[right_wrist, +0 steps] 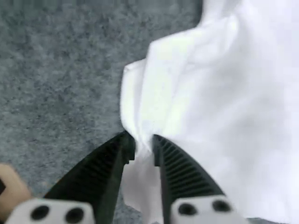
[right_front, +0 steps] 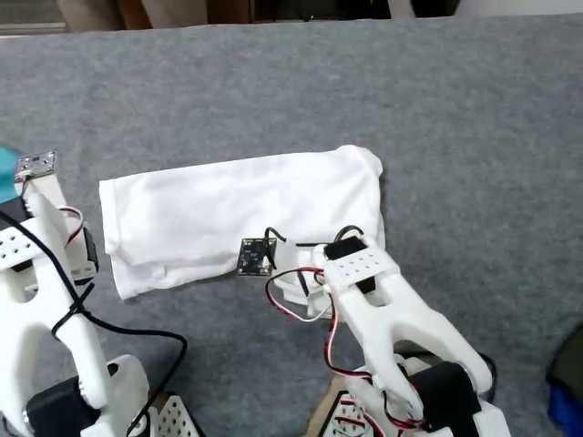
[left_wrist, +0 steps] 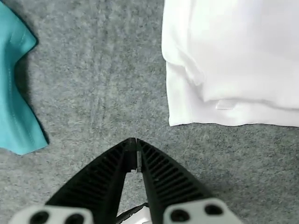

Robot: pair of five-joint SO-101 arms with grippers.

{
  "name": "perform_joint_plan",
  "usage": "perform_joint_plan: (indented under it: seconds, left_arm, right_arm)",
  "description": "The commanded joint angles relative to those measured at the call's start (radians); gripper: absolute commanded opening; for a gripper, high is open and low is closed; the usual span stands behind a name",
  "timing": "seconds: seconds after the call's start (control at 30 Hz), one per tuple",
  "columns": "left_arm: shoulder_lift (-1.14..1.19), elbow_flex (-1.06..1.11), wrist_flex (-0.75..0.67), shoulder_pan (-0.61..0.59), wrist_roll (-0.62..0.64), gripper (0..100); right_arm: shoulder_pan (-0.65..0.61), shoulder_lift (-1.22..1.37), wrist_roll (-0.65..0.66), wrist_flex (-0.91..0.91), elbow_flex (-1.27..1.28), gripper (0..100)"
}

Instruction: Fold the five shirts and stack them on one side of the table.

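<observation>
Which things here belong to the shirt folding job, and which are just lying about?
Job:
white shirt, edge pinched by the right end effector
teal shirt
left end effector, shut, beside the teal shirt

Lying about:
dark blue bundle at the table's edge, possibly another shirt
grey table cover

white shirt (right_front: 241, 205) half-folded mid-table, teal shirt (left_wrist: 11, 93) nearby

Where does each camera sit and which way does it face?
High view: fixed above, looking down on the table; both arms show.
Left wrist view: on that arm, looking past the shut left end effector at a teal shirt.
Right wrist view: on that arm, looking past the right end effector, shut on the white shirt.
All three show the white shirt.
</observation>
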Motion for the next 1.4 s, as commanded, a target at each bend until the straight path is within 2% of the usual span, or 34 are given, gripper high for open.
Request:
perform_joint_plan:
  seconds: [0.0,0.13,0.23,0.43,0.7,1.1,1.27,1.3,1.37]
  left_arm:
    - [-0.001,-0.048,0.002,-0.012,-0.008,2]
    - [-0.001,-0.048,0.006,-0.014,-0.008,2]
    - [-0.001,-0.048,0.006,-0.015,-0.008,2]
    - [-0.001,-0.048,0.008,-0.021,-0.008,2]
    - [-0.001,-0.101,0.044,-0.025,-0.003,2]
    - [-0.001,-0.126,0.071,-0.023,-0.002,2]
    - [-0.001,-0.127,0.071,-0.018,-0.002,2]
    - [-0.001,-0.127,0.071,-0.018,-0.002,2]
    - [-0.001,-0.127,0.071,-0.017,-0.002,2]
  right_arm:
    - [-0.012,0.102,-0.009,-0.002,0.021,0.6]
    - [0.001,0.099,-0.011,-0.002,0.002,0.6]
    - [0.07,0.099,-0.011,0.026,-0.084,0.5]
    - [0.173,0.102,-0.011,0.236,-0.429,0.5]
    - [0.16,0.154,-0.003,0.278,-0.766,0.5]
    - [0.156,0.556,-0.002,0.293,-1.213,0.5]
    - [0.12,0.654,0.031,0.4,-1.357,0.9]
    - [0.119,0.664,0.031,0.408,-1.379,1.9]
    - [0.12,0.668,0.031,0.411,-1.405,10.0]
